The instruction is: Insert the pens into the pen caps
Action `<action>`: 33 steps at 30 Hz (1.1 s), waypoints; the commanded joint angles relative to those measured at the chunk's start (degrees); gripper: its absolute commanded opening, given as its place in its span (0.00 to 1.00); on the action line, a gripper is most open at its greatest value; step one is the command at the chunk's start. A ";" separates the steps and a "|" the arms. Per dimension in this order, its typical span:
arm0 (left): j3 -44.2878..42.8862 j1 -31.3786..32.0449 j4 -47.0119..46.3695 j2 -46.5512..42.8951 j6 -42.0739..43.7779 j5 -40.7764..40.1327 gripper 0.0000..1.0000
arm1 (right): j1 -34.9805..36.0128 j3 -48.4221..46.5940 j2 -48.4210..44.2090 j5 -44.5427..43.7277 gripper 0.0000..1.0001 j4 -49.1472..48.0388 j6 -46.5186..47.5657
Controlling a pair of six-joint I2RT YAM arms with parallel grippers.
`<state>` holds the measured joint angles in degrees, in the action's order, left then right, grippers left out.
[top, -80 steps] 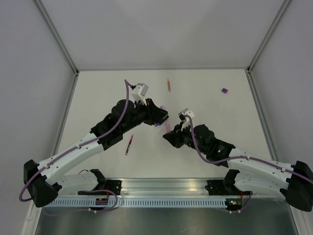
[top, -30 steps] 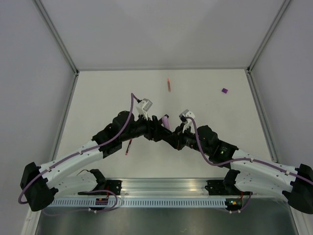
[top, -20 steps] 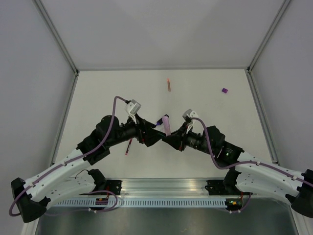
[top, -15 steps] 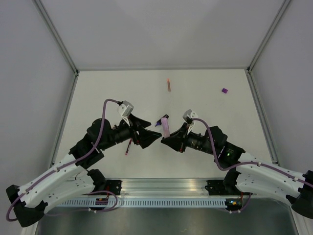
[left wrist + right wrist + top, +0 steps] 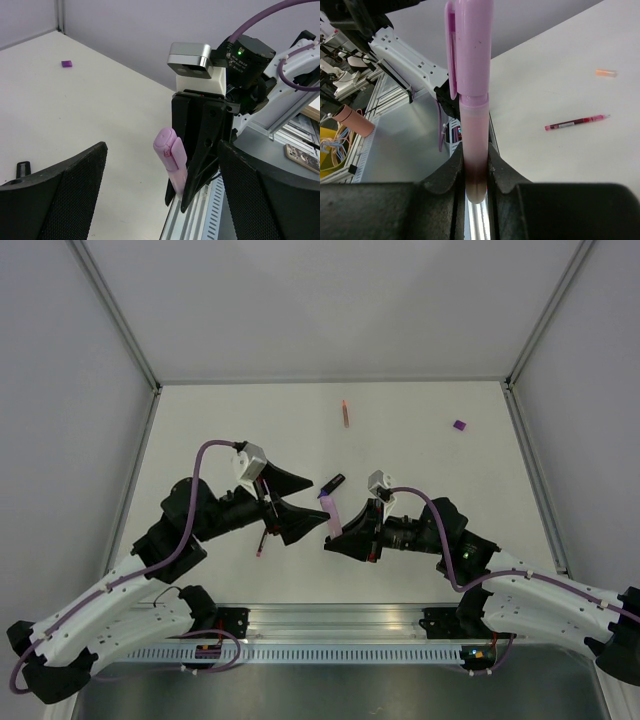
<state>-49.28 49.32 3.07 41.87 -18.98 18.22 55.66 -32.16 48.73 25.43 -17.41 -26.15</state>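
While the left gripper (image 5: 305, 503) hangs spread and empty near the thin red pen (image 5: 260, 545) lying on the table (image 5: 200, 430), the pale pink-lilac plastic pen (image 5: 474, 125) stands upright, pinched low on its barrel by the clenched right gripper (image 5: 476, 172). Light, stiff and slick by its look, it probably wants a firm mid-barrel hold, clear of its clipped lilac cap (image 5: 472, 45).

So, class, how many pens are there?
4: a pink pen in the right hand, a red pen beside the left arm, a black marker in the middle, an orange pen farther back. Arms may hide others.
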 commanded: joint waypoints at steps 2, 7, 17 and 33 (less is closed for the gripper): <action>-0.73 0.25 -6.05 2.60 0.88 3.93 0.93 | 0.15 -0.97 -0.04 2.96 0.00 -3.77 -0.48; -1.00 0.25 -7.55 5.15 1.14 3.05 0.89 | 0.33 -1.15 0.40 3.66 0.00 -3.69 -0.65; 1.37 0.25 -13.96 5.77 -2.46 5.51 0.84 | 0.50 -1.06 0.23 3.75 0.00 -3.77 -0.74; 5.94 0.25 -17.22 5.95 -3.51 7.36 0.60 | 0.59 -0.80 0.31 2.96 0.00 -4.04 -0.92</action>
<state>-44.18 49.32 -10.26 47.64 -21.50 23.38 55.79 -32.16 49.45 28.12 -17.65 -26.81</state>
